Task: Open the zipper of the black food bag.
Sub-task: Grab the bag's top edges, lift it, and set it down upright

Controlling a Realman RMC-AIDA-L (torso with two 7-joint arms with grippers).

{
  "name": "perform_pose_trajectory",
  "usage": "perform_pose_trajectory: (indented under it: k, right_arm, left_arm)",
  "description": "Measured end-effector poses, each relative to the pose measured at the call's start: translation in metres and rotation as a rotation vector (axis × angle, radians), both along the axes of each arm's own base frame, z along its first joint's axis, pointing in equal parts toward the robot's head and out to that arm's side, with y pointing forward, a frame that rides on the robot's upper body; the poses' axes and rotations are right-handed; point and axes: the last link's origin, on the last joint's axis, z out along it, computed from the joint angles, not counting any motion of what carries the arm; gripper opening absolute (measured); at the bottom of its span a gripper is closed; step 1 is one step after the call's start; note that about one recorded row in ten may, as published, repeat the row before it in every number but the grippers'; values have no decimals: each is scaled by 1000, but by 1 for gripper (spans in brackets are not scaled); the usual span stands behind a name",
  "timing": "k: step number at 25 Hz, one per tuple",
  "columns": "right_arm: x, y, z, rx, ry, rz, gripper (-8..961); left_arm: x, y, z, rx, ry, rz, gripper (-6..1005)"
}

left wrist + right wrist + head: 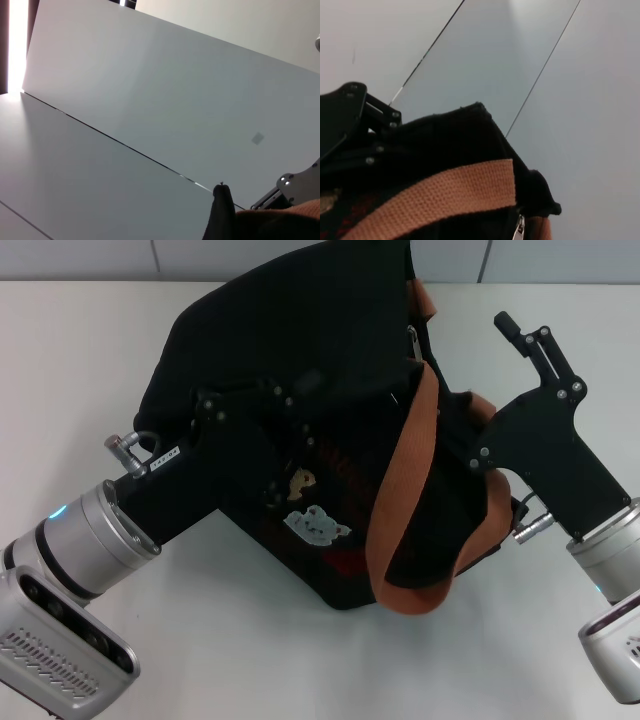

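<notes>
The black food bag [260, 330] lies tilted on the white table, its bear pictures [318, 525] facing me and an orange-brown handle [405, 480] looping down its front. The zipper's small metal pull tab [411, 338] shows at the bag's top rim; it also hangs at the right wrist view's edge as a pull tab [519, 229] under the handle [435, 197]. My left gripper [285, 395] holds the bag's upper front, black on black. Beside the bag's right end my right gripper [485, 365] stands open, one finger pointing up and away and the other close against the fabric.
The white table [90, 360] runs around the bag on all sides. Grey wall panels [80, 255] rise behind its far edge. A corner of the bag [222, 215] and part of the right gripper [295, 185] show in the left wrist view.
</notes>
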Motion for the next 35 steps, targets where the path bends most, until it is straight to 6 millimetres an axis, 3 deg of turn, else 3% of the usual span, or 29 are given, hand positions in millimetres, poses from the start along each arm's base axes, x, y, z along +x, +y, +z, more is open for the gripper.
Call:
perform_pose_trajectory:
  k: [24,35]
  right_arm:
    - [-26,12,-4,111,-60,60,832]
    - [-17,-26,-10,48,-29,102,831]
  left_arm:
    - [3,0,-2,-11,-6,-10,89]
    - [2,0,-1,-6,0,-7,89]
